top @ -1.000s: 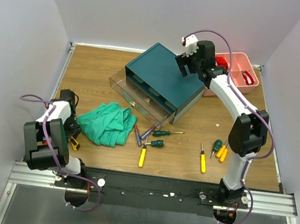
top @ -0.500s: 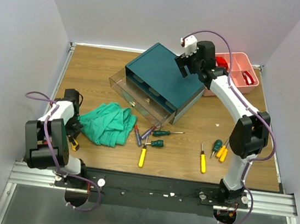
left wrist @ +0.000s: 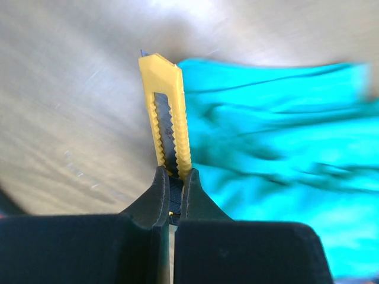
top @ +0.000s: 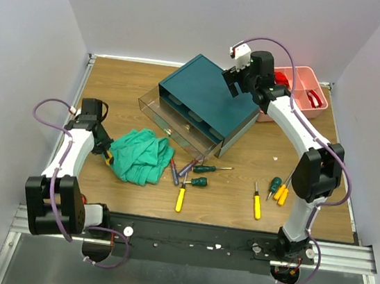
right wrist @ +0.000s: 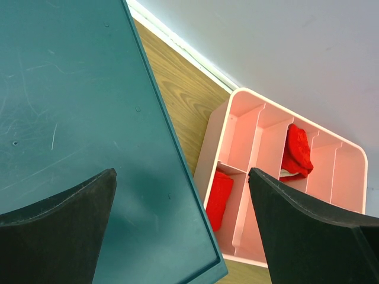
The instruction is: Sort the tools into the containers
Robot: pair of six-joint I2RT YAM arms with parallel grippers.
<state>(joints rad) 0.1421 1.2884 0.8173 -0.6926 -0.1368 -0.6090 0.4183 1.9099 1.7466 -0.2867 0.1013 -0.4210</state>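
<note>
Left wrist: yellow cutter (left wrist: 169, 112) between pincer (left wrist: 173, 177)

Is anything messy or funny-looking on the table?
Yes. A crumpled green cloth lies beside the loose screwdrivers, though it is no tool. The left gripper is shut on a yellow snap-off knife, not a screwdriver. The teal box sits askew, its clear drawer pulled out.

A dark teal box (top: 202, 101) stands on the worktop (top: 122, 95) with one clear drawer (top: 171, 127) pulled out. Screwdrivers (top: 257, 205) lie scattered before it. The left jaws, a yellow tool (top: 108, 159) at their tip, sit at a green cloth's (top: 140, 156) left edge. The right jaws hang over the box's far corner.
</note>
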